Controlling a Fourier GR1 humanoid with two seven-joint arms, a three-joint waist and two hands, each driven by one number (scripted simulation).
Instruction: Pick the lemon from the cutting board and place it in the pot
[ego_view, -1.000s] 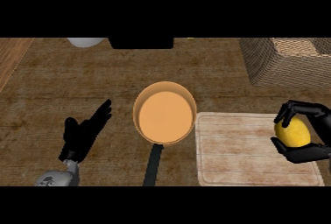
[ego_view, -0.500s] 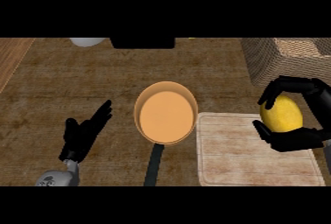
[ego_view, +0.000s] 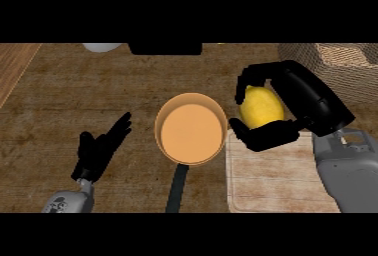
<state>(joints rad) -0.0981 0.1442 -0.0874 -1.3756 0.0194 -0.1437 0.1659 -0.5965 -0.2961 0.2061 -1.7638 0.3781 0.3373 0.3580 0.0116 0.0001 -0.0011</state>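
Cutting board (ego_view: 273, 185) at right, lemon gone from it. Pot (ego_view: 192, 131) centre, nothing inside yet. Right hand (ego_view: 306, 100) curled round lemon (ego_view: 260, 106), risen and moved leftward since a second ago, now just beside pot's right rim; release remains. Left hand (ego_view: 100, 150) open, resting lower left.

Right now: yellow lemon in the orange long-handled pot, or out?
Out. The right hand curls round the yellow lemon, holding it just right of the orange pot; the pot's inside shows bare.

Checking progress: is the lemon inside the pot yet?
No, the lemon is held in the curled right hand, to the right of the pot.
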